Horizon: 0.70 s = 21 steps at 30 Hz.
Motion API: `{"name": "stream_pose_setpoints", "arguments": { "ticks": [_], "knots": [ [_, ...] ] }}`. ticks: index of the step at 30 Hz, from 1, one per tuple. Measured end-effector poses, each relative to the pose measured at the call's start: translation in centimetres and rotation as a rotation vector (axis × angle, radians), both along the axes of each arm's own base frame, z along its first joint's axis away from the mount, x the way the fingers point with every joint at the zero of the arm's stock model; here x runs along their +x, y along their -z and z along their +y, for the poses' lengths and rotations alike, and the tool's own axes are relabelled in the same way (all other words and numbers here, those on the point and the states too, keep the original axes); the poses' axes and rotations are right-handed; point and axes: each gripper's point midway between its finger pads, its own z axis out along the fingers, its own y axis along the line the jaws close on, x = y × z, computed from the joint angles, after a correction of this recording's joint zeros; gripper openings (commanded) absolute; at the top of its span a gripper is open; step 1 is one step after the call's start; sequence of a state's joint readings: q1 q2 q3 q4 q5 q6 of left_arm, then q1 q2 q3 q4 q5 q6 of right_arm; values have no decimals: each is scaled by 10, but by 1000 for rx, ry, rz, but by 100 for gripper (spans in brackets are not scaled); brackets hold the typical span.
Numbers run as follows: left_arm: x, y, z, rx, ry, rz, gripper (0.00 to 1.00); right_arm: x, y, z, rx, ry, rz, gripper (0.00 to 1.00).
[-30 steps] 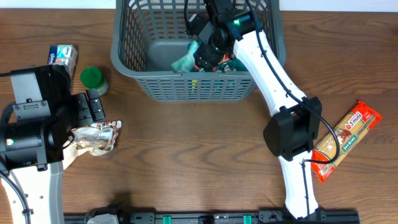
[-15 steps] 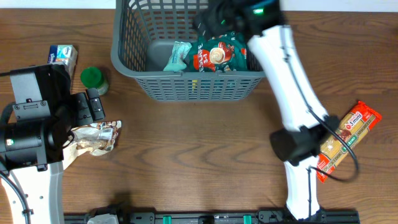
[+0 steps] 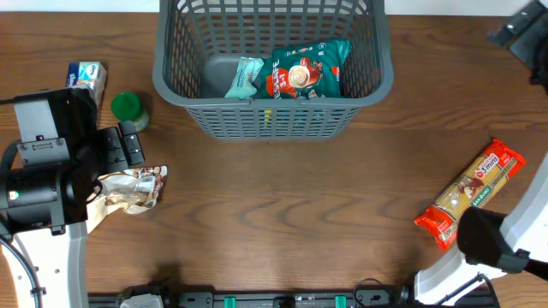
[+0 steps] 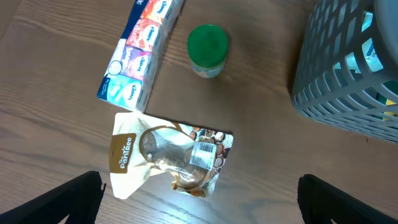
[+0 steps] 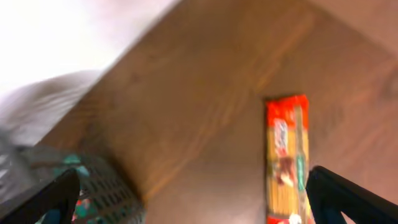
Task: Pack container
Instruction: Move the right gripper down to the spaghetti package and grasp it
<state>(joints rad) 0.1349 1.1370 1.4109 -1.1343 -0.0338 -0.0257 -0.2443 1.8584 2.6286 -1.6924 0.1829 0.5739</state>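
Note:
The dark grey lattice basket [image 3: 175, 81] stands at the far middle of the table. It holds a teal packet [image 3: 244, 77] and a green and red snack packet [image 3: 304, 70]. My left gripper [image 4: 199, 199] is open and empty, just above a clear and beige snack bag [image 4: 168, 158], which also shows in the overhead view [image 3: 128, 190]. My right gripper [image 5: 193, 199] is open and empty, up at the far right [image 3: 522, 34]. Its view is blurred. A red and yellow spaghetti packet [image 3: 471, 192] lies at the right and shows in the right wrist view [image 5: 286, 162].
A green-lidded jar [image 3: 128, 107] and a tissue pack [image 3: 86, 77] sit at the far left, also seen in the left wrist view as the jar [image 4: 207, 48] and the pack [image 4: 140, 56]. The basket's corner [image 4: 348, 68] is to their right.
My right arm has come out of the basket and swung far right, leaving the green and red packet inside. The left arm has not moved.

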Motion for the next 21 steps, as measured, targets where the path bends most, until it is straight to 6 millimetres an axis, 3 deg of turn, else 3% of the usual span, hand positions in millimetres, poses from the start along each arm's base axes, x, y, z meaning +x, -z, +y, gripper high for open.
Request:
{"name": "stream_pose_setpoints", "arguments": {
  "ticks": [3, 5, 12, 21],
  "knots": [
    [0, 0, 0, 0, 0, 0, 99, -11, 29, -22, 66, 88, 83, 99],
    [0, 0, 0, 0, 0, 0, 99, -29, 57, -35, 117, 168, 173, 99],
    [0, 0, 0, 0, 0, -1, 98, -86, 137, -50, 227, 335, 420, 99],
    [0, 0, 0, 0, 0, -1, 98, -97, 246, -46, 253, 281, 563, 99]
  ]
}}
